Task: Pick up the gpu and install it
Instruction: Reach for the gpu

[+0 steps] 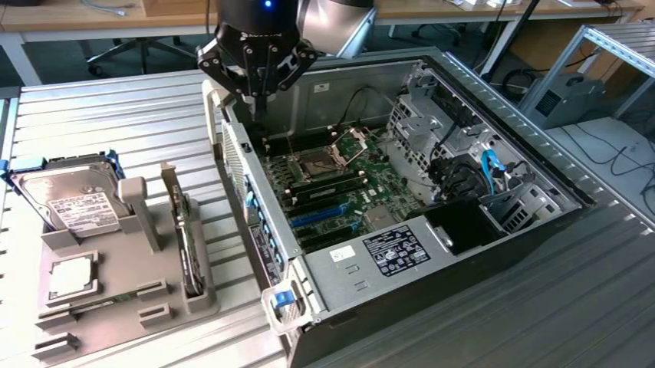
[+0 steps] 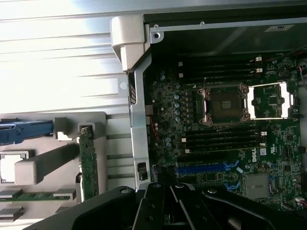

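The gpu (image 1: 182, 230) is a thin dark card standing on edge in a slot of the grey holder (image 1: 123, 307), to the exterior view's left of the open computer case (image 1: 511, 230). In the wrist view the gpu (image 2: 88, 160) shows its narrow green edge beside the case wall. My gripper (image 1: 260, 103) hangs above the case's back left corner, well apart from the card. It is shut, with nothing between its fingers. In the wrist view my gripper (image 2: 165, 194) sits over the motherboard (image 2: 216, 143), near the blue expansion slots (image 2: 206, 168).
A silver hard drive (image 1: 67, 195) with a white label and a small square CPU chip (image 1: 72, 276) share the holder. Inside the case, the CPU socket (image 1: 312, 165) stands open, with blue slots (image 1: 322, 215) and a power supply (image 1: 394, 249) nearby. Cables and drive bays (image 1: 461, 153) crowd the case's far side.
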`<act>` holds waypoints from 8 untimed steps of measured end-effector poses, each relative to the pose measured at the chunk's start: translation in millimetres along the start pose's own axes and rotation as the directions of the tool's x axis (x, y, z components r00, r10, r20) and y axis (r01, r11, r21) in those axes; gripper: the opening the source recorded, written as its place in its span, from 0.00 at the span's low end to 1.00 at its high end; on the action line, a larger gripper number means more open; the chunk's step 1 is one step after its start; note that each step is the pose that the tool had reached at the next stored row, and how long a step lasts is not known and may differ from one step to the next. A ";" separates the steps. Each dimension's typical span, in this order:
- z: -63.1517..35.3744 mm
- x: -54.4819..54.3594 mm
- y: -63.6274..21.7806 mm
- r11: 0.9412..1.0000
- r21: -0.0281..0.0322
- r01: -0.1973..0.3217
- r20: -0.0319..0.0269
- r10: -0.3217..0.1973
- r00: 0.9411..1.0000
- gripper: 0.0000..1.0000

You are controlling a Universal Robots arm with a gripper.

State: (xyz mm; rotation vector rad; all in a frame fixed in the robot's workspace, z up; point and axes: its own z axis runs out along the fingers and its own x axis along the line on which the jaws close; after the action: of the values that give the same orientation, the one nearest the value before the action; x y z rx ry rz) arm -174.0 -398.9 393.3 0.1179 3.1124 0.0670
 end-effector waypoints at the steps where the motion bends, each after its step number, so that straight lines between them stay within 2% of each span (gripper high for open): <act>1: 0.0 0.5 0.0 1.000 0.000 0.000 0.000 0.000 1.000 0.11; 8: -0.1 4.3 -0.3 1.000 0.000 0.000 0.000 0.000 1.000 0.11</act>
State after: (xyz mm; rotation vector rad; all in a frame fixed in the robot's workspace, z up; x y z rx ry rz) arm -178.4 -398.9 393.3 0.1179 3.1124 0.0671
